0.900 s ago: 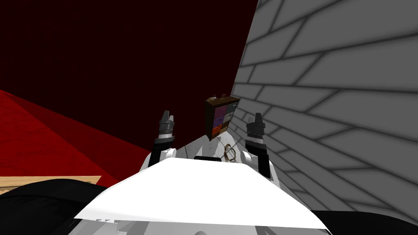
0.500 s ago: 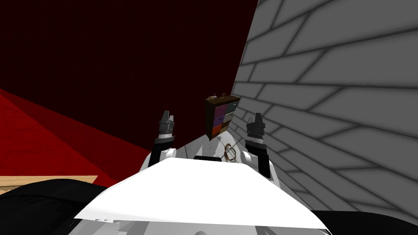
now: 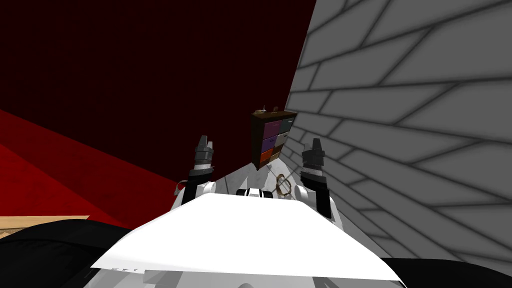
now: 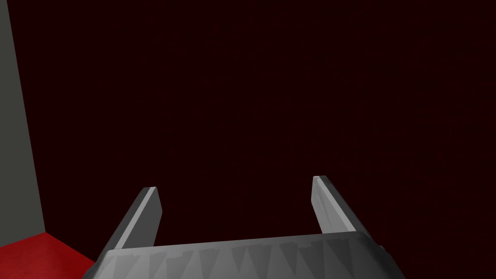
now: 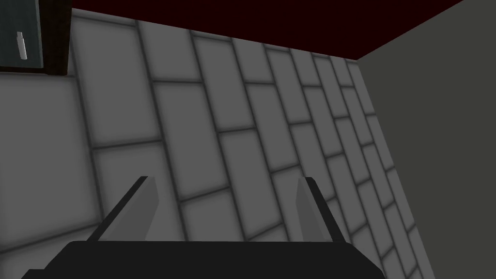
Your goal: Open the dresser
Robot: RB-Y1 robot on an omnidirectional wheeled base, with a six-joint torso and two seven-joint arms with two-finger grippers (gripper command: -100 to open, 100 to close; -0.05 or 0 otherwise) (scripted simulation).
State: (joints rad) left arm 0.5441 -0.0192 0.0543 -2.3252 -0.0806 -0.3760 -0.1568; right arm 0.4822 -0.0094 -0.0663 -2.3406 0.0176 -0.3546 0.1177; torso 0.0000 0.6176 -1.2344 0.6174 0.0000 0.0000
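At the left arm's end, the left pincer (image 4: 235, 186) is held spread, pointed at a dark red wall (image 4: 271, 87). The right pincer (image 5: 225, 179) is likewise held spread, over a grey tiled surface (image 5: 193, 121). Well ahead of both, the dresser (image 3: 272, 139) is seen against that tiled surface, with purple, orange and grey drawer fronts. One grey drawer's handle (image 5: 21, 45) is seen beyond the right pincer.

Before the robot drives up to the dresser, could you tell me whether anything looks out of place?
One thing: a brown ring-shaped object seems to lie on the pale floor between the robot and the dresser, possibly in its path. The dresser stands upright against the grey tiled wall.
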